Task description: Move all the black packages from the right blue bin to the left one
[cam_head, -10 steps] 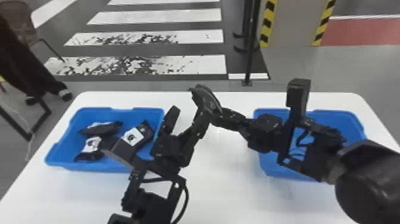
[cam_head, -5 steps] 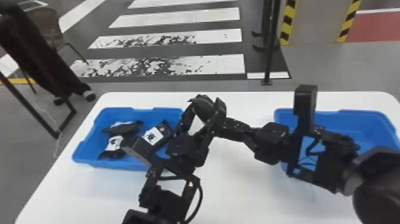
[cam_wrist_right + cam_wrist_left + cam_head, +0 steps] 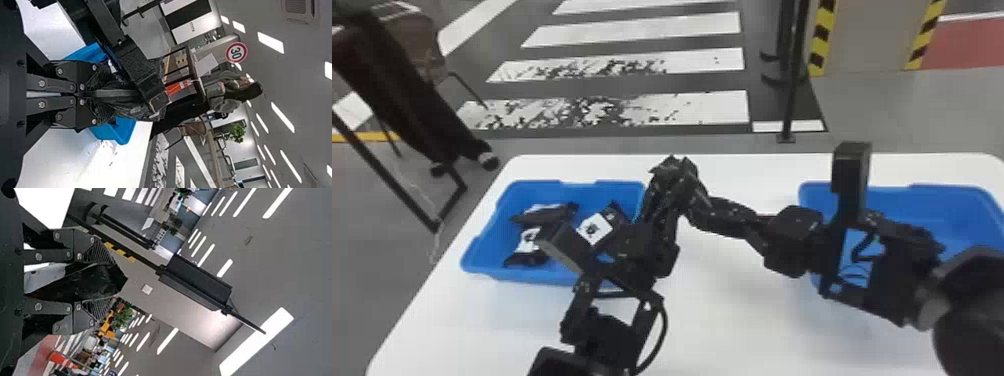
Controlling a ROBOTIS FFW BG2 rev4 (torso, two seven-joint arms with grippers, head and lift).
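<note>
Above the table beside the left bin's inner side, my left gripper and my right gripper meet at a black package. In the left wrist view the package fills the space between both fingers of my left gripper. My right gripper has its fingers nearly together in the right wrist view, pinching the package. The left blue bin holds black packages with white labels. The right blue bin is partly covered by my right arm.
Both bins stand on a white table, with table surface between them. My left forearm crosses the left bin's near right corner. Behind the table are a dark pole and a chair.
The head view has swung, so table and bins appear farther right. My left gripper's fingers, spread apart earlier, have closed around the package at my right gripper's tips.
</note>
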